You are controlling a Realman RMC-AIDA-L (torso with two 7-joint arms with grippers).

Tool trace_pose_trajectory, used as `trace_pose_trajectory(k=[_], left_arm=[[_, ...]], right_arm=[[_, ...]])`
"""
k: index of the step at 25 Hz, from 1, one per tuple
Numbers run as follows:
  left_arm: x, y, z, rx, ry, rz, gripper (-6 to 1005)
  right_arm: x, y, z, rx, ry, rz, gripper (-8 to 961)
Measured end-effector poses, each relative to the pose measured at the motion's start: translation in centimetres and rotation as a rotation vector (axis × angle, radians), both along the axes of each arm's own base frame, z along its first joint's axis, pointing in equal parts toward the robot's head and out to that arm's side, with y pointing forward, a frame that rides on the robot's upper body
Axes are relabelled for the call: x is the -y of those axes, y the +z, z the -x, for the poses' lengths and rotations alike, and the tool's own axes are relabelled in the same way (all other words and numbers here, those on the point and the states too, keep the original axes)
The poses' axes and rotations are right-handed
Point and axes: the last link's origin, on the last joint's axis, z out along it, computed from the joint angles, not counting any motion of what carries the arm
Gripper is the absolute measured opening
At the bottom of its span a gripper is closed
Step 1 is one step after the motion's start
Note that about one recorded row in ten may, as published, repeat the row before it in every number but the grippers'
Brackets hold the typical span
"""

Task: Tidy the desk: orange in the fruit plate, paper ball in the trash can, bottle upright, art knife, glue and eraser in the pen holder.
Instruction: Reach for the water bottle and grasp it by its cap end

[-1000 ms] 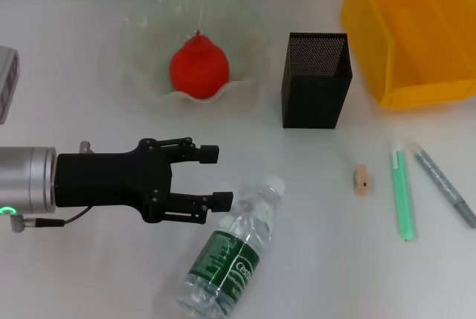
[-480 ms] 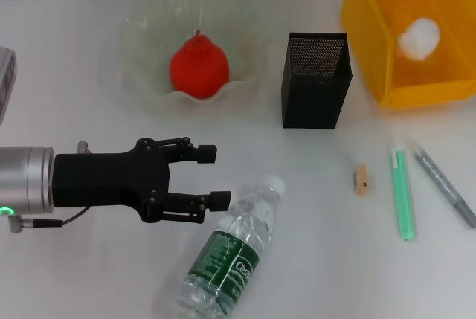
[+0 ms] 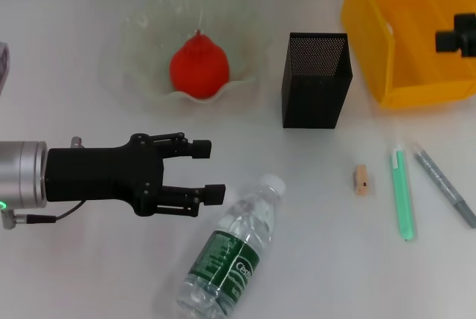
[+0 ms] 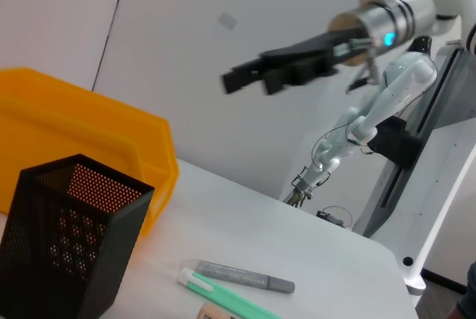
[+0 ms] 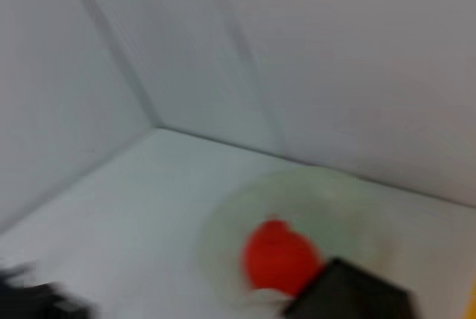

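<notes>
The orange (image 3: 198, 66) lies in the pale green fruit plate (image 3: 149, 25). The bottle (image 3: 232, 250) lies on its side near the front, cap pointing away from me. My left gripper (image 3: 210, 171) hovers open just left of the cap, touching nothing. The black mesh pen holder (image 3: 316, 81) stands mid-table, with the tan eraser (image 3: 361, 180) in front of it. A green stick (image 3: 402, 194) and a grey stick (image 3: 445, 184) lie beside the eraser; which is the art knife or glue I cannot tell. My right gripper (image 4: 256, 81) hangs open over the yellow trash can (image 3: 405, 36). The paper ball is out of view.
A grey device (image 3: 3, 59) pokes in at the table's left edge. The back wall runs close behind the fruit plate and trash can. The trash can stands beside the pen holder (image 4: 67, 237).
The paper ball showed inside the trash can half a second ago and is now gone from view. My right gripper came further into view at the right edge. My left gripper drifted slightly left.
</notes>
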Motion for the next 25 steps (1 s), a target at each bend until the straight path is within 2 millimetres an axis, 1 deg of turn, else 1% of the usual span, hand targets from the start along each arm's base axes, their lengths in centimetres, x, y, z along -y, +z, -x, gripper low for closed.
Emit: trace_pose_trajectory(k=[3, 6, 8, 9, 12, 13, 15, 16, 17, 19, 20, 21, 22, 23, 25], left_arm=[[-0.1, 0.0, 0.0, 0.001, 0.012, 0.007, 844], [-0.5, 0.2, -0.4, -0.001, 0.044, 0.031, 844], [-0.7, 0.3, -0.5, -0.003, 0.059, 0.038, 844], [-1.3, 0.6, -0.8, -0.009, 0.112, 0.067, 844], [-2.3, 1.0, -1.7, -0.049, 0.203, 0.140, 843], [-2.4, 1.0, -1.9, -0.065, 0.225, 0.157, 843], [-3.3, 1.2, -2.8, -0.129, 0.299, 0.212, 843], [-3.3, 1.2, -2.8, -0.129, 0.299, 0.212, 843], [-4.0, 1.2, -3.8, -0.185, 0.357, 0.243, 843], [-4.3, 1.2, -4.2, -0.210, 0.388, 0.255, 842], [-4.8, 1.1, -4.8, -0.254, 0.429, 0.271, 841], [-4.8, 1.1, -4.8, -0.254, 0.429, 0.271, 839], [-5.3, 0.7, -5.6, -0.308, 0.467, 0.295, 838], [-5.9, -0.3, -7.1, -0.392, 0.475, 0.325, 837], [-6.3, -1.2, -8.0, -0.457, 0.474, 0.327, 834]], right_arm=[[2.8, 0.3, -1.3, -0.101, 0.095, 0.060, 680], [5.1, -0.2, -3.6, -0.181, 0.146, 0.111, 681], [6.4, -0.9, -5.3, -0.231, 0.158, 0.138, 681], [7.0, -1.5, -6.3, -0.255, 0.157, 0.148, 681], [8.5, -3.1, -8.3, -0.294, 0.125, 0.180, 681], [8.8, -3.6, -8.8, -0.296, 0.116, 0.189, 680], [9.4, -4.7, -9.5, -0.285, 0.095, 0.214, 680], [9.6, -5.2, -9.8, -0.278, 0.086, 0.226, 680], [9.7, -5.5, -9.9, -0.272, 0.080, 0.232, 680], [9.8, -6.2, -10.2, -0.251, 0.062, 0.247, 681], [9.9, -6.6, -10.3, -0.241, 0.053, 0.255, 681], [9.9, -6.8, -10.5, -0.231, 0.046, 0.261, 681], [10.0, -7.1, -10.6, -0.220, 0.040, 0.266, 681], [10.0, -7.2, -10.7, -0.212, 0.038, 0.267, 681], [10.0, -7.4, -10.9, -0.201, 0.034, 0.266, 680]])
